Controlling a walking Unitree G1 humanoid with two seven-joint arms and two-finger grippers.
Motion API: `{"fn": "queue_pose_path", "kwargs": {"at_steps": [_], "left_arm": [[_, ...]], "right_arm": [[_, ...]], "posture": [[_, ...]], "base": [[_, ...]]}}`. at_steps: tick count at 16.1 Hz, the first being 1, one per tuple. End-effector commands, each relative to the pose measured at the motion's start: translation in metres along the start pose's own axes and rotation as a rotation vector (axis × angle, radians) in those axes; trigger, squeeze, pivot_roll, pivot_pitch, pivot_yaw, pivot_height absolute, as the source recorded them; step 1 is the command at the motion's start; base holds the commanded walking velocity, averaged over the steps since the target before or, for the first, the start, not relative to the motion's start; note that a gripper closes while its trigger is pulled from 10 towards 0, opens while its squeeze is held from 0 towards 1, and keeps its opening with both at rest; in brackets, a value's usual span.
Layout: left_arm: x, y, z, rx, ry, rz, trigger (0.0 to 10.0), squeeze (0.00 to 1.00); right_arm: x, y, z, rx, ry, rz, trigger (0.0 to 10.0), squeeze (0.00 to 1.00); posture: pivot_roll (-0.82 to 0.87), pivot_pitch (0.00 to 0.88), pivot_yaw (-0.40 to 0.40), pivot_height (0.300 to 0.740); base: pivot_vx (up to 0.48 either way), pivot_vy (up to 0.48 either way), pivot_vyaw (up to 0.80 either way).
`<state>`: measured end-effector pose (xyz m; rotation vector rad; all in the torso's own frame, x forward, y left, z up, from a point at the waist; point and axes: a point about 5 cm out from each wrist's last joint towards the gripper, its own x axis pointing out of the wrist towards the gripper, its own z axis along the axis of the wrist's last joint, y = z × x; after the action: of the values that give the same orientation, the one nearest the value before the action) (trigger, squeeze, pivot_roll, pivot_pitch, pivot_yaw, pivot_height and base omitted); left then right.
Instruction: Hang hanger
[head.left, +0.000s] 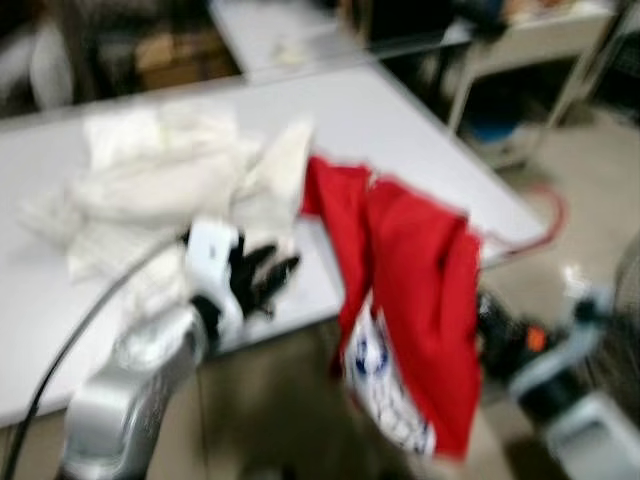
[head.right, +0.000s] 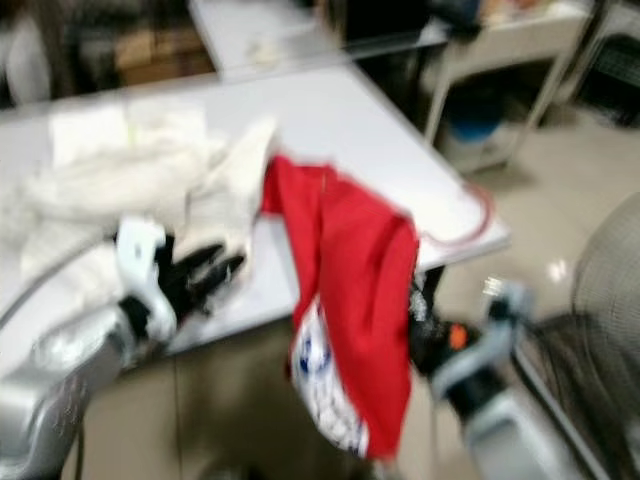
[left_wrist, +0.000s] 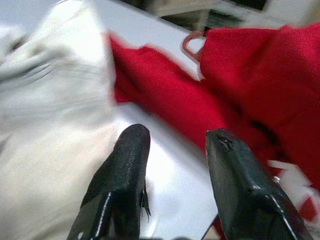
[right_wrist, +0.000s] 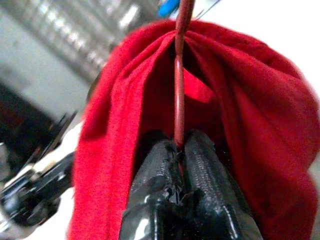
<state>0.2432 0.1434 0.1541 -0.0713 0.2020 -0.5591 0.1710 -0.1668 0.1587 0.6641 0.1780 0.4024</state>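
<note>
A red garment with a white and blue print hangs off the front edge of the white table, draped over a thin red hanger. My right gripper is shut on the hanger's wire under the folded cloth; its arm comes in low on the right. A red curved piece of the hanger shows by the table's right corner. My left gripper stands open at the table edge, just left of the garment, with nothing between its fingers. The picture is blurred.
A heap of white clothes lies on the table beside and behind the left gripper. A second table and a cart stand at the back. A fan grille is at the right over bare floor.
</note>
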Motion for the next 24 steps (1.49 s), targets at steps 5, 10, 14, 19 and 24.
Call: {"fn": "queue_pose_path", "kwargs": {"at_steps": [5,10,14,19,24], "left_arm": [[-0.003,-0.006,-0.002,-0.019,-0.007,-0.013,10.0,0.00],[-0.005,-0.010,-0.007,-0.073,0.034,-0.032,10.0,0.00],[-0.003,-0.017,-0.003,0.006,0.011,-0.092,10.0,0.00],[0.000,-0.017,0.001,0.038,0.001,-0.073,10.0,0.00],[0.003,-0.017,0.001,0.079,0.016,-0.096,10.0,0.00]], "right_arm": [[-0.017,0.001,0.005,-0.046,0.044,0.043,10.0,0.00],[-0.033,0.002,0.004,-0.076,0.128,0.080,10.0,0.00],[-0.038,0.005,0.006,-0.102,0.177,0.124,10.0,0.00],[-0.035,0.013,0.006,-0.108,0.187,0.196,10.0,0.00],[-0.026,0.014,0.001,-0.102,0.179,0.197,10.0,0.00]], "posture": [[-0.03,0.102,0.082,0.740],[-0.03,0.111,0.076,0.740],[-0.03,0.113,0.074,0.740],[-0.02,0.116,0.069,0.740],[-0.02,0.090,0.086,0.740]], "base": [[0.000,-0.221,0.80],[0.000,0.000,0.80],[0.000,0.000,0.80],[0.000,0.000,0.80],[0.000,0.000,0.80]]}}
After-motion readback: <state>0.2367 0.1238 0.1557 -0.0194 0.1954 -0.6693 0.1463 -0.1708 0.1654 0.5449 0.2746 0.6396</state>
